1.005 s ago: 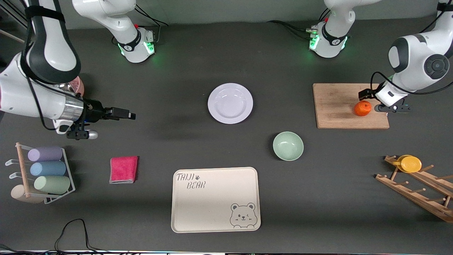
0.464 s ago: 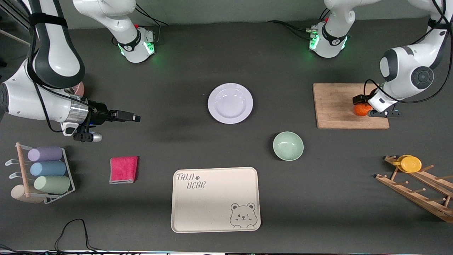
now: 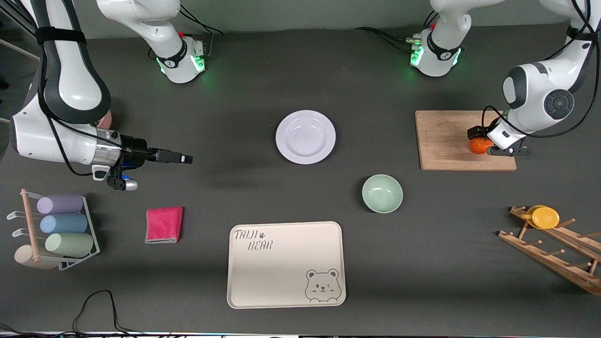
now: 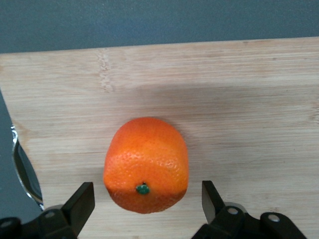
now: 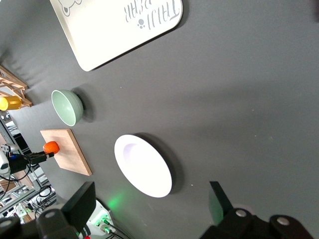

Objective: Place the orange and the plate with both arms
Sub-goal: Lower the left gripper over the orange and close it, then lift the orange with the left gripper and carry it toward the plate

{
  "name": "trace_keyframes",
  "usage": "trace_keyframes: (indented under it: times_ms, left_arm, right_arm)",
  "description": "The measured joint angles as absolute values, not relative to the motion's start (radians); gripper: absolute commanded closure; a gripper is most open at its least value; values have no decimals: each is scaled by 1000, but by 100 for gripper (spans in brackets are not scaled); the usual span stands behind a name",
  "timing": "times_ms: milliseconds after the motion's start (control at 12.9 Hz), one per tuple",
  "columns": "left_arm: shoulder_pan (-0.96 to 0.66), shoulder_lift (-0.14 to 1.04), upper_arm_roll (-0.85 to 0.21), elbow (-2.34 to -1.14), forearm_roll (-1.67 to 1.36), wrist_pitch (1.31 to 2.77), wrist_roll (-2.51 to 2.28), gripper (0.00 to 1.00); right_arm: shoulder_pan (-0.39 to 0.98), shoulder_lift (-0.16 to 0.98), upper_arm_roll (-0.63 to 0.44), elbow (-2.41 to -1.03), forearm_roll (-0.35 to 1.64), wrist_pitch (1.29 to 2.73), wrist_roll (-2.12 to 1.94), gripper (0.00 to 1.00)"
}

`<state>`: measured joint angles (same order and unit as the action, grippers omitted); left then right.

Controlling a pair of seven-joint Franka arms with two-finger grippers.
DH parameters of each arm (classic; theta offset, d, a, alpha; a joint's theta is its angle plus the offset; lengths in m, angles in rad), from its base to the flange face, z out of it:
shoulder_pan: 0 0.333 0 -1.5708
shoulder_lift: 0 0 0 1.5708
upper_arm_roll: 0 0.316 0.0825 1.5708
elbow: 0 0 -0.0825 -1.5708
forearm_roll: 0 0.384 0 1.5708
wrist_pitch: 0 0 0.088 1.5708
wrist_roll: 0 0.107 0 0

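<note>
The orange [image 3: 477,146] [image 4: 146,164] lies on a wooden cutting board [image 3: 443,141] [image 4: 234,99] at the left arm's end of the table. My left gripper [image 3: 481,142] [image 4: 147,200] is down around it and open. One finger stands on each side of the fruit, with a gap showing on both sides. The pale plate [image 3: 305,136] [image 5: 143,165] rests on the table's middle, with nothing on it. My right gripper [image 3: 182,159] [image 5: 149,209] hangs open and holds nothing. It is over bare table toward the right arm's end and points at the plate.
A mint-green bowl [image 3: 382,193] sits nearer the front camera than the plate. The cream bear-print tray [image 3: 286,264] lies nearer still. A pink cloth [image 3: 164,225] and a rack of pastel cups [image 3: 56,230] are at the right arm's end. A wooden rack holds a yellow cup [image 3: 544,217].
My left gripper has dropped and shifted over the board until its fingers flank the orange. My right gripper has crept a little way toward the plate.
</note>
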<state>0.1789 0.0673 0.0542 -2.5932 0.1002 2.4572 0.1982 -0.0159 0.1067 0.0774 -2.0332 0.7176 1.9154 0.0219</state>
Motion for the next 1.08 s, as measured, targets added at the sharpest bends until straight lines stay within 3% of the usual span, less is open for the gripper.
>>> trace_keyframes:
  times_ms: [386,696,850,1082]
  left_arm:
    - [179,66,52,-2589,100,2458,198,100]
    - [179,63,49,-2573,100,2448,198,100]
    - [179,49,46,-2524,100,2343,198,100]
    - [174,-1,35,-2354,100,2041,198,100]
  right_arm:
    - [-16,112,80,-2079,775,1928,1,0]
    - [-16,111,83,-2206,915,1930,-165,0]
    - [-15,110,91,-2252,949,1931,-213,0]
    - [-14,107,111,-2325,1061,1954,-335,0]
